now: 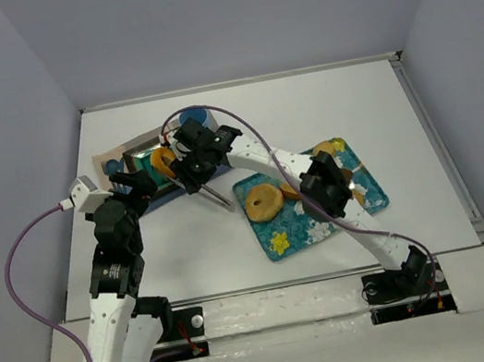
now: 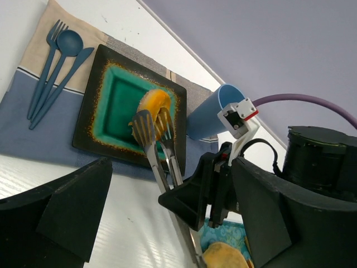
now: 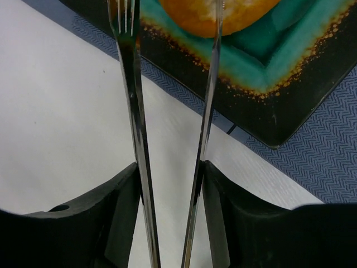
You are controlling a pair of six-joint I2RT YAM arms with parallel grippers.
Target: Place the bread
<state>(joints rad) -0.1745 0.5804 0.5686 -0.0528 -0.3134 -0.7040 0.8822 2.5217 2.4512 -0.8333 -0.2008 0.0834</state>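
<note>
The bread [image 2: 153,103], glossy orange, sits over the teal well of the square dark-rimmed plate [image 2: 109,92], on the side toward the blue cup [image 2: 209,114]. I cannot tell whether it rests flat or is tilted up. It lies right at the tips of the metal tongs [image 2: 163,153], well ahead of the right pincer [image 3: 170,173]. In the right wrist view one tong arm crosses the bread's near edge and the forked arm stands just left of it, over the plate rim. Whether the tips pinch it is unclear.

The right pincer is clamped on the tongs, one finger against each arm. The left pincer [image 2: 167,212] is spread wide and holds nothing, hanging near the plate's near side.

The plate lies on a blue-and-beige placemat [image 2: 33,134], with blue cutlery [image 2: 56,61] beside it. Off to the right on the worktop [image 1: 170,250] is a floral tray [image 1: 325,227] carrying a tan bagel [image 1: 265,202].
</note>
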